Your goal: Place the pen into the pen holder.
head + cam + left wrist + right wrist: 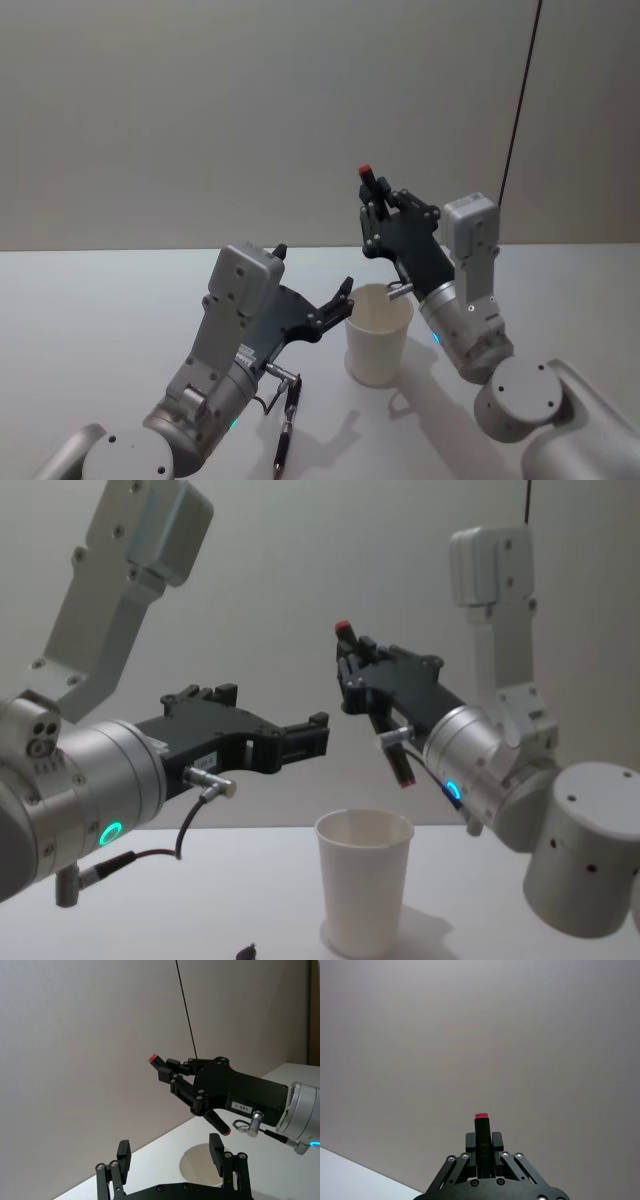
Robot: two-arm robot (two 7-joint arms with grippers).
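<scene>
Gripping pen [398, 755], R pincer [352, 656] prob. hides its middle.

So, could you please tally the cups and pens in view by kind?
White tapered paper cup: 1
Black pen with red ends, in right gripper's fingers: 1
Dark pen-like stick lying on the table: 1
Total: 3

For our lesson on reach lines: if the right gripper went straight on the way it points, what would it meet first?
Nothing near: the right gripper, shut on the pen, points up through open air at the plain wall. How far off it stands is unclear.
</scene>
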